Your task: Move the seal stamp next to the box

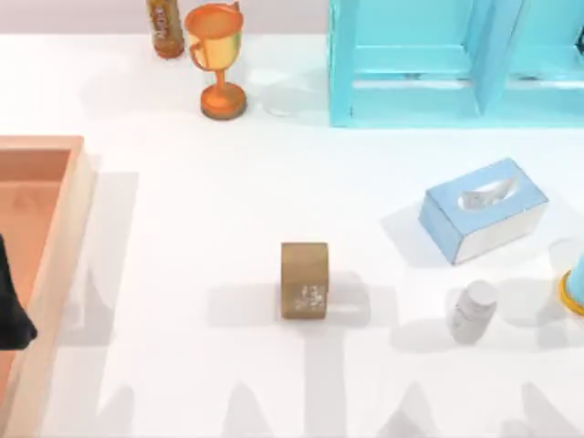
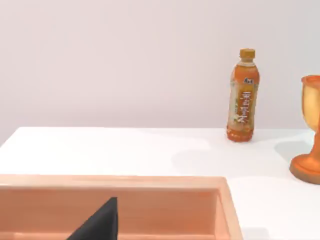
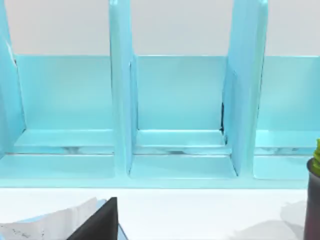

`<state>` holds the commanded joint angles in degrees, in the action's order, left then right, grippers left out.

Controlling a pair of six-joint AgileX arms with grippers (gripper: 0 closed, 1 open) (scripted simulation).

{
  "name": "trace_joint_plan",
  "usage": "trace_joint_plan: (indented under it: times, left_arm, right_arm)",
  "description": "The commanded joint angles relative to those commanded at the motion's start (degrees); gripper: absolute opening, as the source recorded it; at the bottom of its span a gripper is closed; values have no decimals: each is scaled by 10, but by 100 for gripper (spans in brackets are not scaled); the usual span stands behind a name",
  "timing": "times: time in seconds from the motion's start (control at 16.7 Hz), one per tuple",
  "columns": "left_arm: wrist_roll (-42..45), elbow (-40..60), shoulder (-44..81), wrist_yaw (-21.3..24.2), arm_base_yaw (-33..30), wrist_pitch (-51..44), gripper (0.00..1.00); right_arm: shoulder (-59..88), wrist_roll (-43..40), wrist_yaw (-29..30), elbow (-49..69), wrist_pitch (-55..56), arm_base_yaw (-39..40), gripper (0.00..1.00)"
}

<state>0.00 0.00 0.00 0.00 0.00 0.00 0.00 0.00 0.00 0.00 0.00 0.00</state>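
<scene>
Seal stamp looks a light, rigid wooden block, free-standing mid-tabletop, well apart from the box; pinch its flat sides; finger states: cannot tell

The seal stamp stood alone mid-table, with bare white surface on every side of it. Toward the top view's left of the stamp, the way ran unbroken up to the box, whose thick pale rim was the only barrier there. To the stamp's right, well apart, a small white pill bottle stood, and beyond it a light-blue tissue box lay slantwise. Far behind the stamp, an orange trophy cup and a drink bottle lined the back edge, with a turquoise divided rack to their right. The near edge in front of the stamp lay bare.
</scene>
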Motion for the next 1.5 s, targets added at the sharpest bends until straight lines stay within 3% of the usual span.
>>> trace_joint_plan:
  times: [0.24, 0.54, 1.5]
  left_arm:
    - [-5, 15, 16, 0, -6, -10, 100]
    - [-49, 133, 147, 0, -51, -93, 100]
    - [-323, 876, 962, 0, -336, -615, 100]
  right_arm:
    - [0, 0, 0, 0, 0, 0, 100]
    - [0, 0, 0, 0, 0, 0, 100]
    - [0, 0, 0, 0, 0, 0, 100]
